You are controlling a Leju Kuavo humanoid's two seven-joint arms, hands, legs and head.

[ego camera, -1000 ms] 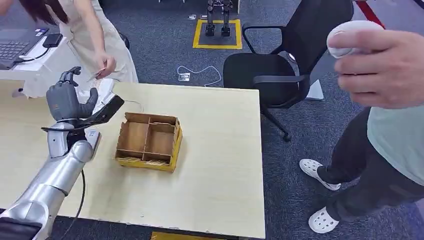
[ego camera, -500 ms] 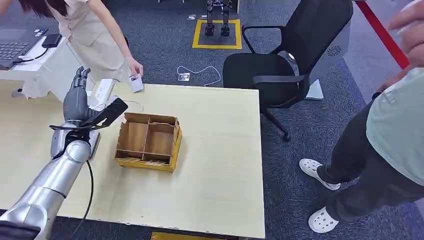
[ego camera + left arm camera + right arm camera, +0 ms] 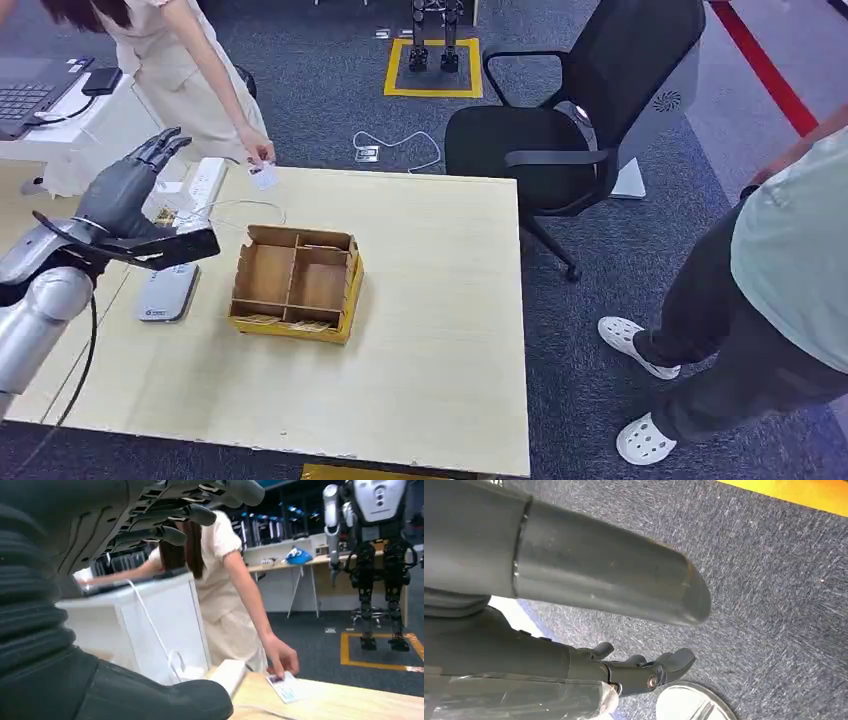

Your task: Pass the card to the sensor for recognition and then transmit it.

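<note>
The left hand [image 3: 122, 190] hangs above the tabletop [image 3: 440, 330] left of the wooden box [image 3: 297, 283], fingers [image 3: 172, 534] spread apart and holding nothing. The card [image 3: 264, 177] lies beyond the box at the tabletop's far edge, under a person's hand [image 3: 254, 152]; the right hand [image 3: 644, 672] hangs over the floor, fingers open, empty

A light wooden table [image 3: 430, 330] is set on a dark blue-grey carpet floor [image 3: 620, 400]. Just beyond its far right corner a black office chair [image 3: 570, 110] is placed. A yellow square outline [image 3: 435, 70] is marked on the floor farther back, and a red stripe [image 3: 765, 65] is run across the carpet at the upper right. A white cable [image 3: 400, 150] is left lying on the carpet near the chair. A white desk [image 3: 90, 130] is seen at the far left.
</note>
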